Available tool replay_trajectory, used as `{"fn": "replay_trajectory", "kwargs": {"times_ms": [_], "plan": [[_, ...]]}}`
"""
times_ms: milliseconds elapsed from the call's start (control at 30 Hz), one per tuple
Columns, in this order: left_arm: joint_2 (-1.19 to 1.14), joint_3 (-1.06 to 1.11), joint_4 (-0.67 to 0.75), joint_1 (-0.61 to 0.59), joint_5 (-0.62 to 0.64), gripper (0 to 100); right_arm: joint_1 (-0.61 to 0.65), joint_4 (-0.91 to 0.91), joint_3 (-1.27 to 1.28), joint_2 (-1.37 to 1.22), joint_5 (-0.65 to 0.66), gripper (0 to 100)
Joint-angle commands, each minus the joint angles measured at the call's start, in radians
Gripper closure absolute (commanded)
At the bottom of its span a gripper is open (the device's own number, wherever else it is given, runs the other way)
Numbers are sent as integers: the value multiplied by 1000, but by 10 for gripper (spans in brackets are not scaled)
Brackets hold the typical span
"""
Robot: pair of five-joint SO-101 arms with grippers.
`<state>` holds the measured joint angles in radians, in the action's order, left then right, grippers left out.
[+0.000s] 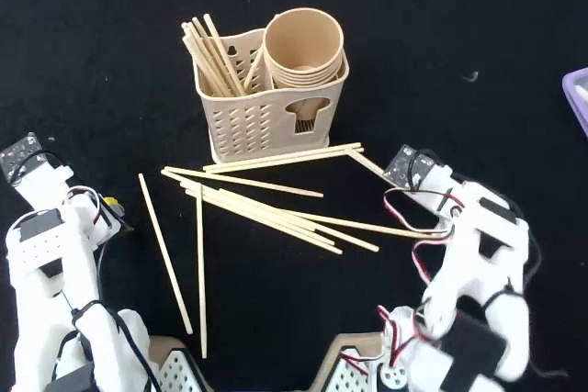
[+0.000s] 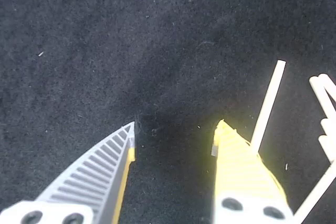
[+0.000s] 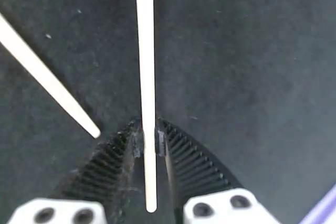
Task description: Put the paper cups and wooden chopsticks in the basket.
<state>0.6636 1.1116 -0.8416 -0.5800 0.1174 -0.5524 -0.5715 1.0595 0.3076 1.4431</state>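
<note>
Black cloth (image 2: 105,51) below; right fingers (image 3: 181,156) pinch a chopstick (image 3: 145,77); left fingers (image 2: 241,163) gape.

My left arm (image 1: 55,254) sits folded at the near left corner of the bench (image 1: 478,61), with its wrist tipped down toward the surface. The left claw (image 2: 176,127) is agape. Its grey finger (image 2: 113,156) and yellow-faced finger (image 2: 236,156) are spread wide apart, tips low over the bench. My right arm (image 1: 478,254) stands at the near right corner, elbow bent and forearm angled in toward the middle of the bench. The right claw (image 3: 148,135) is closed, its black ribbed fingers (image 3: 189,161) pinching a single chopstick (image 3: 144,51) near one end. The stick runs straight out ahead from between the tips.
</note>
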Motion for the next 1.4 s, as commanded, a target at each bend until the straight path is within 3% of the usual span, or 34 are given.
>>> {"fn": "replay_trajectory", "kwargs": {"times_ms": [0, 267, 433, 633, 1033, 1367], "plan": [[20, -5, 14, -5, 3, 758, -28, 46, -53, -85, 9, 983], [18, -8, 14, -5, 3, 758, -43, -230, -219, -70, -40, 987], [20, -5, 14, -5, 3, 758, -89, -499, -390, 104, -63, 987], [21, -10, 14, -7, 3, 758, -138, -605, -472, 314, -107, 988], [23, -5, 8, -7, 0, 758, 235, -511, -628, 522, -865, 988], [23, -4, 8, -4, 3, 758, 586, -394, -832, 564, -1229, 988]]}}
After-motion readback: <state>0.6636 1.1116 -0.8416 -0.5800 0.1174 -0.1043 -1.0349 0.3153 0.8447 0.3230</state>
